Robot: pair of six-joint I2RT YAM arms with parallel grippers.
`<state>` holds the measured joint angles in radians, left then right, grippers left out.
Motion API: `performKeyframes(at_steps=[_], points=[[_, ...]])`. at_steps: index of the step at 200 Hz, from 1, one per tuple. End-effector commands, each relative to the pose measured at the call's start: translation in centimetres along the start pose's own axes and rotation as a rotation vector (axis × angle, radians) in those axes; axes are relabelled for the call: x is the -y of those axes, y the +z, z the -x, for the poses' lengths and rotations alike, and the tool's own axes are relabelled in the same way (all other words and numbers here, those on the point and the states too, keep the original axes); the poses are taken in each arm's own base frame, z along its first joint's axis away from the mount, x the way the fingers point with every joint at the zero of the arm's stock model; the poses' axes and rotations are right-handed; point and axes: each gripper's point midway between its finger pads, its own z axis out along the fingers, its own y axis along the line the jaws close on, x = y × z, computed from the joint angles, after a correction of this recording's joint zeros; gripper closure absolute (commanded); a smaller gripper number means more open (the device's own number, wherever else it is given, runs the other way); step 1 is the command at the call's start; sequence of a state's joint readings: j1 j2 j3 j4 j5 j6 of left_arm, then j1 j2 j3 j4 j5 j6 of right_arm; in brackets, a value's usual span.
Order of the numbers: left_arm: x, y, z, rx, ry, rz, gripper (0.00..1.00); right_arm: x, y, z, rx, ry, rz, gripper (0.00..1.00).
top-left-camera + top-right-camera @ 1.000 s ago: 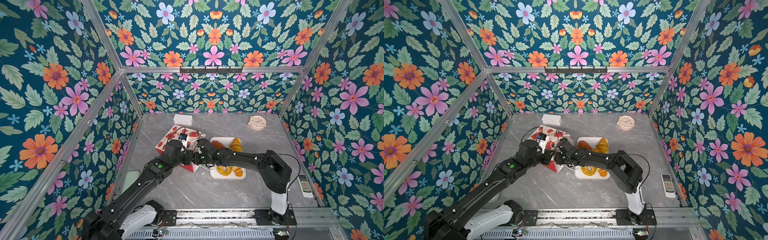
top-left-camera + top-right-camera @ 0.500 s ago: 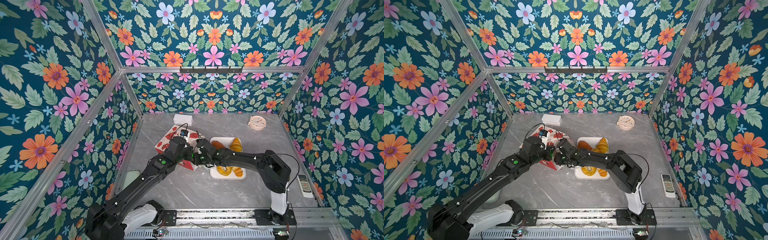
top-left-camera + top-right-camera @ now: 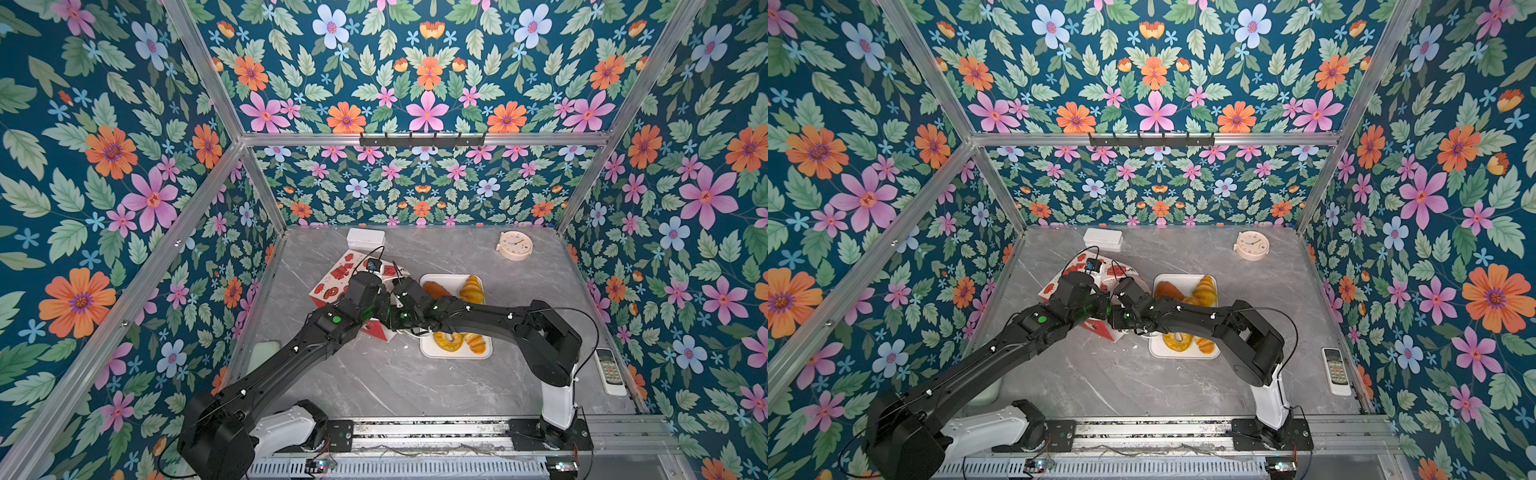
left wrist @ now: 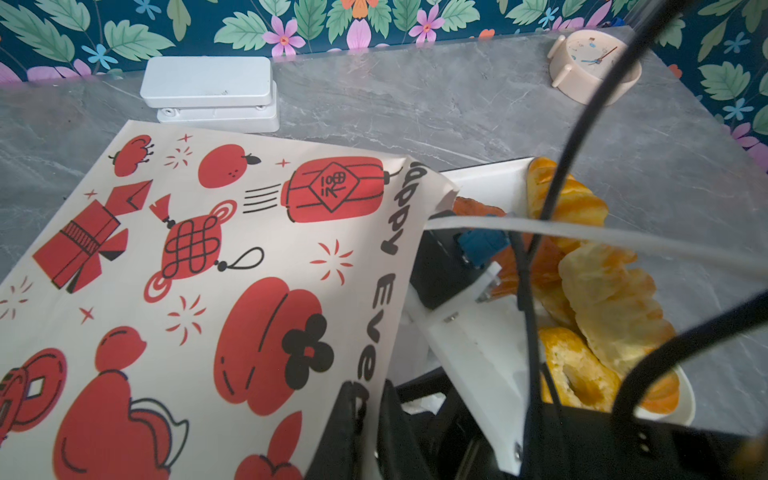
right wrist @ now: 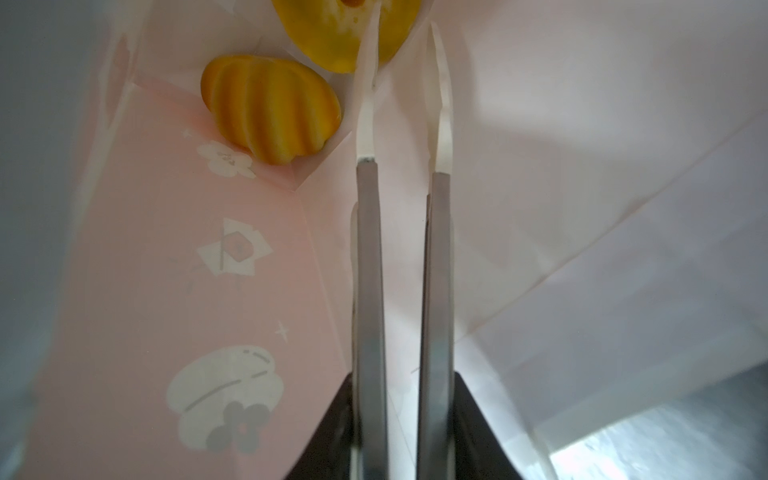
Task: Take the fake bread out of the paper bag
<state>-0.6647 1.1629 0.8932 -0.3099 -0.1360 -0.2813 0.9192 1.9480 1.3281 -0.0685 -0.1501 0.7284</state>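
Note:
The paper bag (image 3: 336, 274) (image 3: 1059, 286) lies on its side, red-and-white with lantern prints (image 4: 208, 270). My left gripper (image 4: 370, 399) is shut on the bag's rim at the mouth, with the paper pinched between its black fingers. My right gripper (image 5: 401, 37) reaches deep inside the white interior (image 5: 582, 166); its long fingers stand slightly open with nothing between them. Two pieces of fake bread lie at the bag's bottom: a fluted cake (image 5: 270, 112) and a round yellow piece (image 5: 328, 33) touching one fingertip. More bread lies on the white tray (image 3: 426, 353): a croissant (image 3: 471, 289), a brown loaf (image 3: 434, 289) and a doughnut (image 3: 449, 340).
A white box (image 3: 365, 239) stands behind the bag at the back wall. A round clock (image 3: 514, 246) sits at the back right. A remote (image 3: 609, 365) lies along the right wall, and a pale green object (image 3: 262, 353) by the left wall.
My left gripper has shifted a little along the bag's mouth and closed on its rim. The right arm has stayed inside the bag.

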Motion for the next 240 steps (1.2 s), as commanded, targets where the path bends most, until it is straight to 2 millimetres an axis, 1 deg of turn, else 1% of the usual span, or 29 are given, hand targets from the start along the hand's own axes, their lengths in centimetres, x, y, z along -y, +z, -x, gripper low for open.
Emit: performKeyframes(at_steps=[1, 29, 55, 87, 110, 122, 172, 192, 203, 211, 213, 218, 240], points=[[-0.2, 0.2, 0.8, 0.027, 0.004, 0.02, 0.89, -0.8, 0.0, 0.6, 0.024, -0.015, 0.024, 0.67], [0.0, 0.4, 1.1, 0.03, 0.0, 0.015, 0.92, -0.8, 0.0, 0.6, 0.021, -0.016, 0.024, 0.67], [0.1, 0.6, 1.5, 0.029, 0.003, 0.017, 1.0, -0.7, 0.0, 0.5, 0.018, -0.018, 0.024, 0.67], [0.4, 0.6, 1.6, 0.02, 0.002, 0.007, 1.0, -0.7, -0.1, 0.5, 0.02, -0.02, 0.024, 0.67], [0.5, 0.3, 1.6, 0.025, -0.003, -0.008, 1.0, -0.5, -0.5, 0.2, 0.014, -0.019, 0.026, 0.66], [0.4, 0.0, 1.6, 0.031, -0.002, -0.008, 1.0, -0.4, -1.0, -0.2, 0.012, -0.019, 0.028, 0.66], [0.4, -2.1, 1.5, 0.081, 0.025, -0.044, 1.0, -0.1, -4.6, -1.9, 0.004, -0.018, 0.057, 0.66], [0.2, -2.7, 1.0, 0.07, 0.055, -0.05, 1.0, 0.1, -5.9, -2.5, 0.002, -0.019, 0.06, 0.66], [0.2, -3.0, 0.8, 0.07, 0.062, -0.057, 1.0, 0.3, -6.5, -2.7, 0.005, -0.019, 0.057, 0.66], [0.4, -3.3, 0.7, 0.074, 0.069, -0.072, 1.0, 0.7, -6.4, -3.1, -0.003, -0.016, 0.046, 0.65], [0.4, -3.4, 0.7, 0.075, 0.069, -0.075, 1.0, 0.2, -7.2, -2.7, 0.014, -0.021, 0.061, 0.65], [0.5, -3.6, 0.7, 0.083, 0.068, -0.083, 1.0, -0.1, -7.7, -2.5, 0.023, -0.024, 0.071, 0.65], [0.7, -4.6, 0.7, 0.117, 0.079, -0.113, 1.0, -0.6, -8.0, -2.8, 0.008, -0.027, 0.1, 0.65]])
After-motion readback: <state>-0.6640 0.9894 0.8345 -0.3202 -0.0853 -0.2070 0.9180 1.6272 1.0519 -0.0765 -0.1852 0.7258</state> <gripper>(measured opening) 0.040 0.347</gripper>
